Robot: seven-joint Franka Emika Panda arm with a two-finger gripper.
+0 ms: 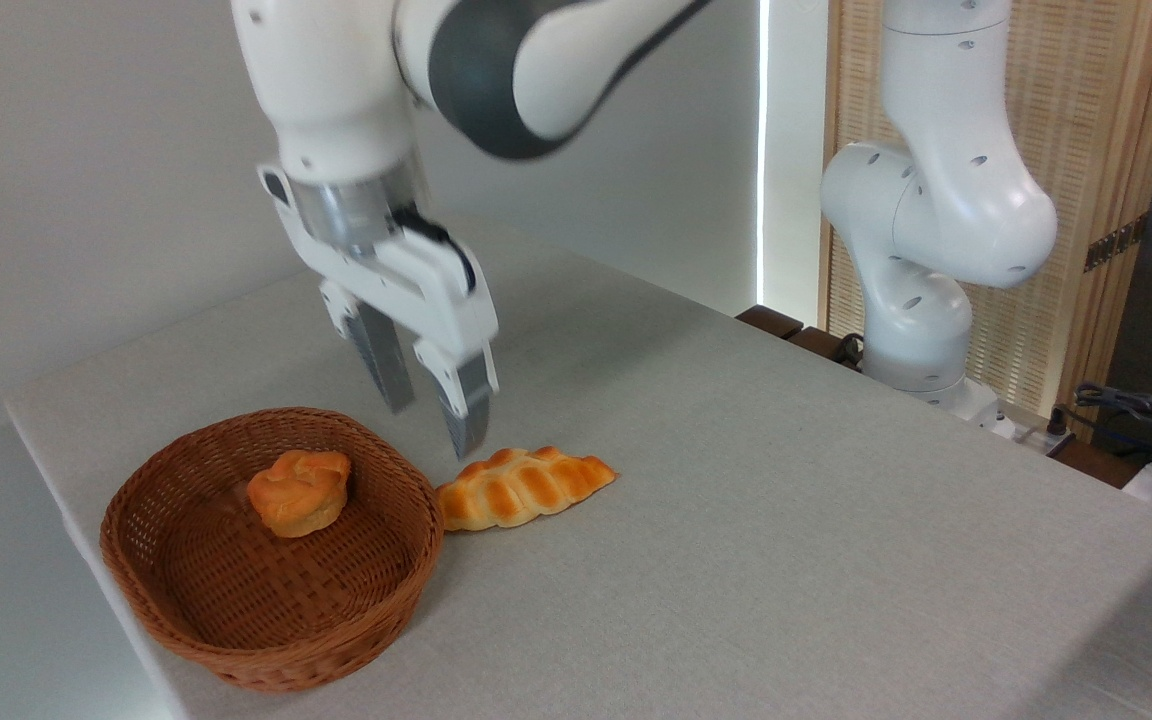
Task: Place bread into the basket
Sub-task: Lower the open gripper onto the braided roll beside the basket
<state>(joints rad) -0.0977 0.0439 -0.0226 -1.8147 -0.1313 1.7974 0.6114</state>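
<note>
Your gripper (433,430) hangs above the table (786,520) with its two fingers (466,400) pointing down and tilted, their tips far apart in a wide gap, and nothing is held between them. The whole tool is a little blurred in the camera view, so you cannot judge the exact width of that gap.

Just below and to the right of the fingertips lies the bread (521,487), a braided golden-orange loaf resting flat on the grey cloth. Its near end sits almost under the lower fingertip, which you see just above the loaf; whether they touch is not clear. The loaf's left end lies right against the outer wall of the basket (186,610), so the bread is outside it.

The basket itself stands below and to the left of your gripper, a round brown wicker one. Inside it, down-left of the fingers, rests a small round bun (298,491).

Well off to the right of the gripper, the arm's white base (921,330) stands at the table's far edge.
</note>
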